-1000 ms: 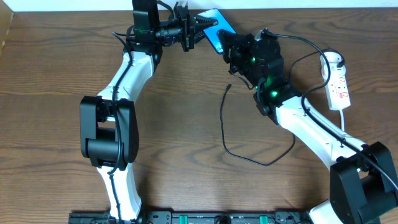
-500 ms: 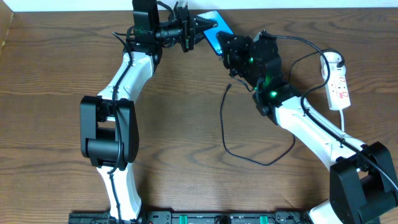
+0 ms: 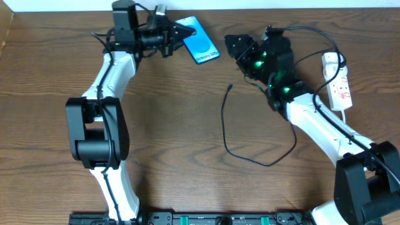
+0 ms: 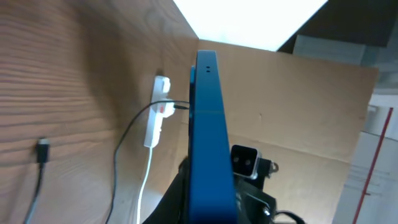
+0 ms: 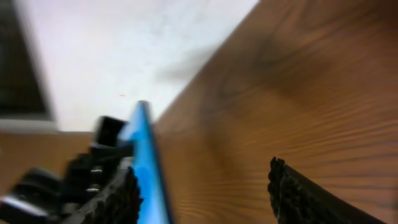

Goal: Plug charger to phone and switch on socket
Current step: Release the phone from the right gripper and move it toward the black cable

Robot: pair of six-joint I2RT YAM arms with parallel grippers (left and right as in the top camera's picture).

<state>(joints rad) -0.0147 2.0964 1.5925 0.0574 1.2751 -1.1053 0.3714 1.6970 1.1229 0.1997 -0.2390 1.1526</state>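
My left gripper (image 3: pixel 177 35) is shut on the phone (image 3: pixel 197 40), a slim blue-screened slab lifted near the table's far edge. The left wrist view shows the phone (image 4: pixel 209 124) edge-on, rising out of the left gripper (image 4: pixel 206 208). To its right my right gripper (image 3: pixel 237 47) stands open and apart from it. In the right wrist view the phone (image 5: pixel 149 168) runs beside the left finger of the open right gripper (image 5: pixel 205 193). The charger (image 3: pixel 226 125), a thin black cable, loops over the table with its tip (image 3: pixel 230 87) lying free. The white socket (image 3: pixel 337 78) lies at the far right.
A white cord (image 3: pixel 344 117) runs from the socket toward the front right. The left wrist view also shows the socket (image 4: pixel 156 112), its cord (image 4: pixel 144 186) and the cable tip (image 4: pixel 42 149). The table's far edge (image 3: pixel 281 9) lies just behind both grippers.
The right gripper has opened and let go of the phone, drawing slightly right. The left arm has carried the phone leftward, away from it.
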